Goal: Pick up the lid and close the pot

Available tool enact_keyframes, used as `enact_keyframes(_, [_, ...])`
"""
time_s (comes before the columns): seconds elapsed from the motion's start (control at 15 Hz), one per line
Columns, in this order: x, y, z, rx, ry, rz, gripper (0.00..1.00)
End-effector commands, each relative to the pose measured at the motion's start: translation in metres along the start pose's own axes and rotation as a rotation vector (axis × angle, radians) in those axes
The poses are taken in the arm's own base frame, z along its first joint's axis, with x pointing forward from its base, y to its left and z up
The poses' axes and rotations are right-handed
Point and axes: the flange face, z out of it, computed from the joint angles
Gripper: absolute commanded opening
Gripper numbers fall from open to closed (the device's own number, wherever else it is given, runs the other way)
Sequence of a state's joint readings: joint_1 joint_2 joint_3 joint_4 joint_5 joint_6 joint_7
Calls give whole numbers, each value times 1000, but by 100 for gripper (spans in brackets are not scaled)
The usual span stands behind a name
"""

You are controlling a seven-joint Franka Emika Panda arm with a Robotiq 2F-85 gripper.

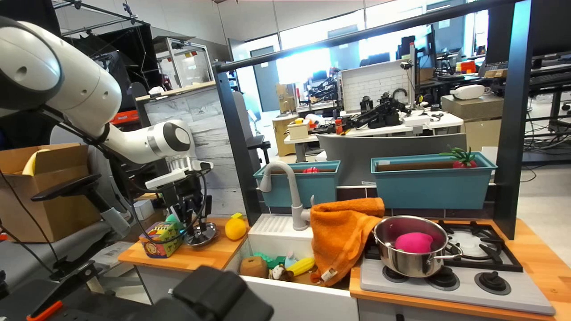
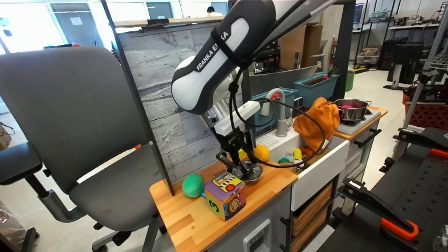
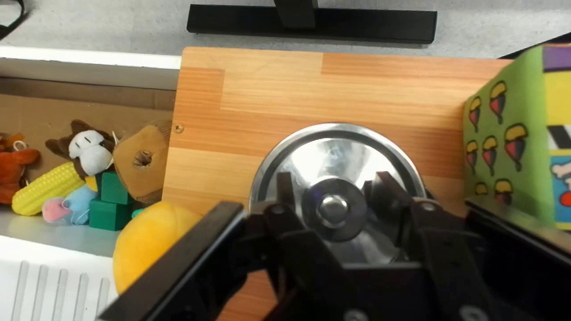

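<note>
Wrist view: tool (image 3: 333, 186) jaws parted over lid (image 3: 335, 154), knob (image 3: 333, 209) between. Both exterior views: pot (image 1: 407, 263) on stove (image 1: 467, 278).

In an exterior view, left of the sink (image 1: 308, 301) are the lid (image 1: 206, 236), a cube (image 1: 161, 240) and a ball (image 1: 235, 229). To its right is the stove (image 1: 466, 279) with the pot (image 1: 406, 264) on it. In the sink lie toys (image 1: 301, 266); behind it is a bin (image 1: 320, 188).

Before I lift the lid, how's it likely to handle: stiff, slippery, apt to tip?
The lid looks like polished metal, so it is probably stiff, and its smooth surface may slip. The round knob sits at its centre, so a grip there should lift it fairly level, though it could swivel.
</note>
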State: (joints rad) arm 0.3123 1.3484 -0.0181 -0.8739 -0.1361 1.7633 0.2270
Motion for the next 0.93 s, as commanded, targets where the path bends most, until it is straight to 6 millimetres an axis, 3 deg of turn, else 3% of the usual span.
enact_keyframes(0.0, [6, 11, -1, 15, -24, 20, 81])
enact_keyframes(0.2, [8, 11, -2, 18, -16, 20, 100])
enact_keyframes(0.33, [10, 11, -3, 31, -5, 22, 100])
enact_keyframes(0.4, [3, 0, 0, 0, 4, 4, 100])
enact_keyframes(0.87, [5, 0, 0, 1, 9, 5, 100])
